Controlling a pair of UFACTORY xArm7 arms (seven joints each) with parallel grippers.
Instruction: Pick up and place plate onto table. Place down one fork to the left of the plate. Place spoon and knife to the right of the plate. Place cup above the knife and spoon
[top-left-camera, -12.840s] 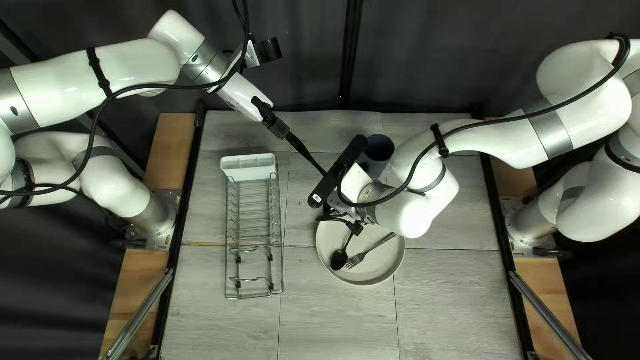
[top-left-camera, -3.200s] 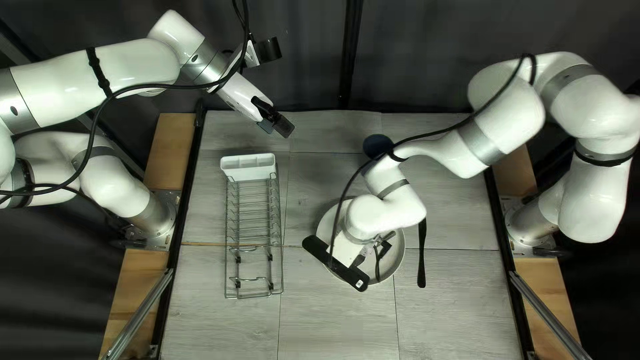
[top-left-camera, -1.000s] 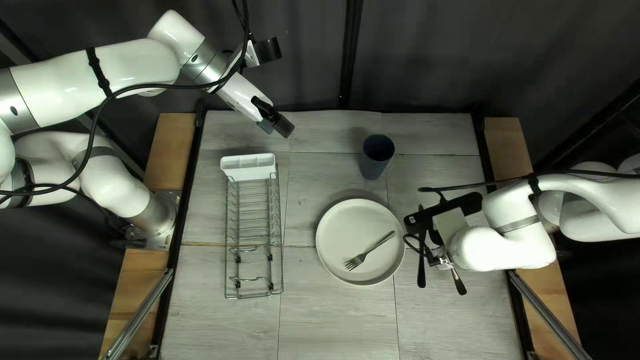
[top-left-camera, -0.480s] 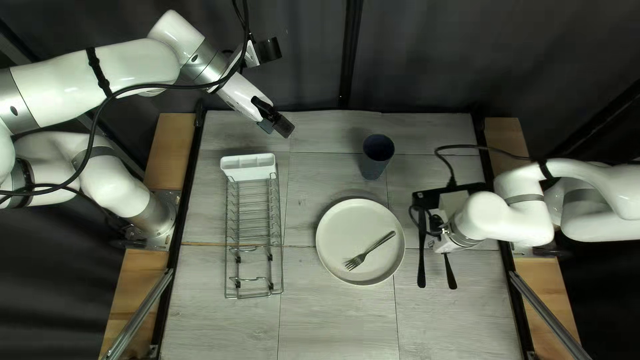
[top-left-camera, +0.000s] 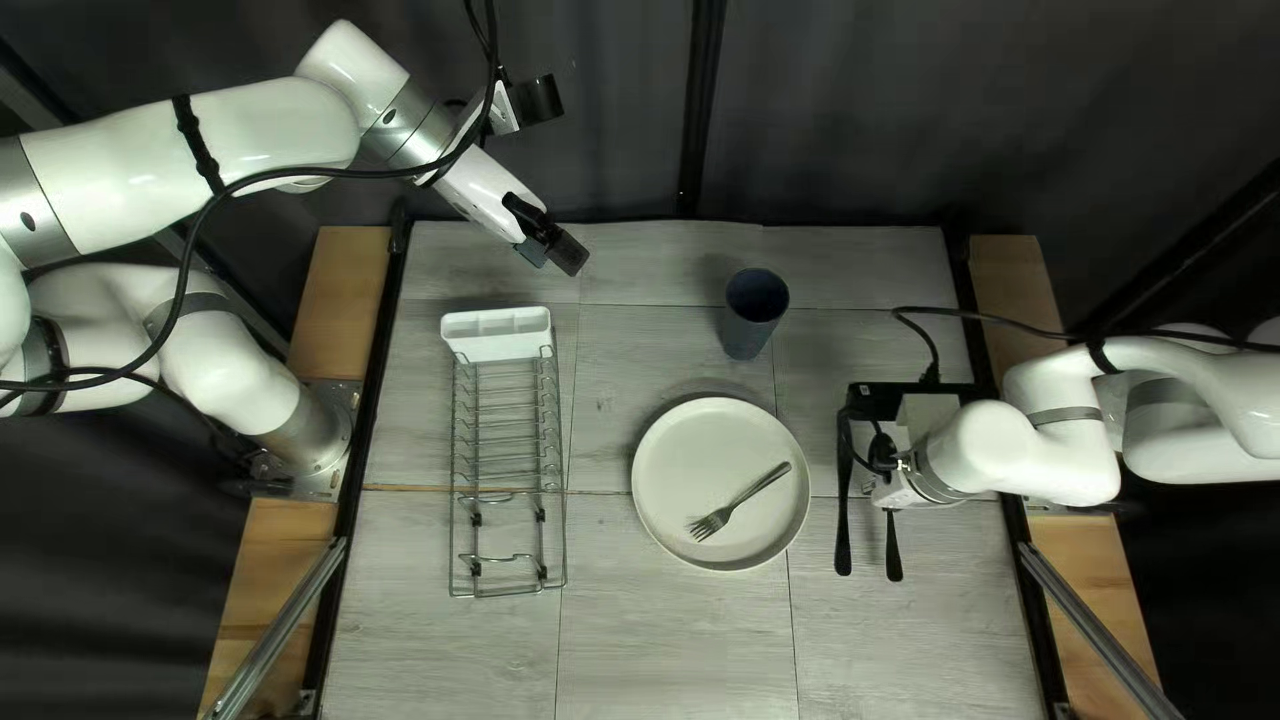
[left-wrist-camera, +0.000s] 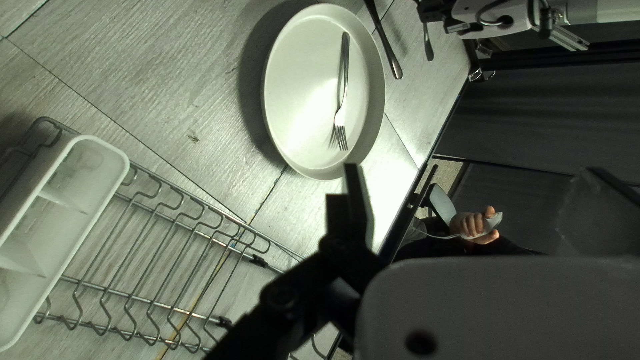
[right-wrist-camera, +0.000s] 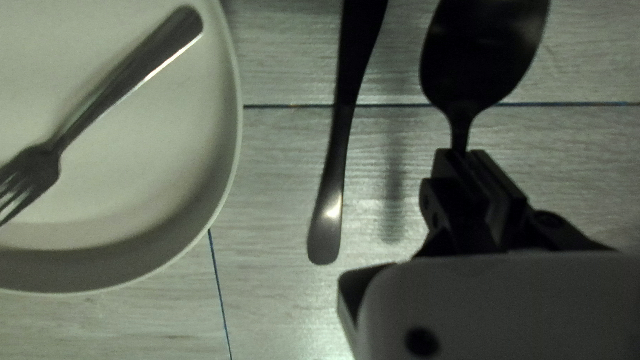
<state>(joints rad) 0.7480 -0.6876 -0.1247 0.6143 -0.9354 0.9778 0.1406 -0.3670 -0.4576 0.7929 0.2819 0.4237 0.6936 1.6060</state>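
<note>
The pale plate (top-left-camera: 700, 450) lies on the table with a silver fork (top-left-camera: 738, 500) on it. A black knife (top-left-camera: 843, 505) lies just right of the plate. My right gripper (top-left-camera: 886, 492) is shut on the handle of a black spoon (top-left-camera: 892, 548), held parallel to the knife on its right. In the right wrist view the spoon (right-wrist-camera: 480, 55) juts ahead of the closed gripper (right-wrist-camera: 457, 159), its shadow falling between it and the knife (right-wrist-camera: 345, 125). The dark cup (top-left-camera: 755, 310) stands behind the plate. My left gripper (top-left-camera: 552, 252) hangs open over the table's far side, holding nothing.
A wire dish rack (top-left-camera: 505, 470) with a white cutlery caddy (top-left-camera: 497, 333) at its far end stands left of the plate. In the left wrist view a person's hand (left-wrist-camera: 475, 225) shows beyond the table's edge.
My right arm has drawn the spoon back and turned it from a slant to lie parallel beside the knife. The left arm, plate, fork and cup have not moved.
</note>
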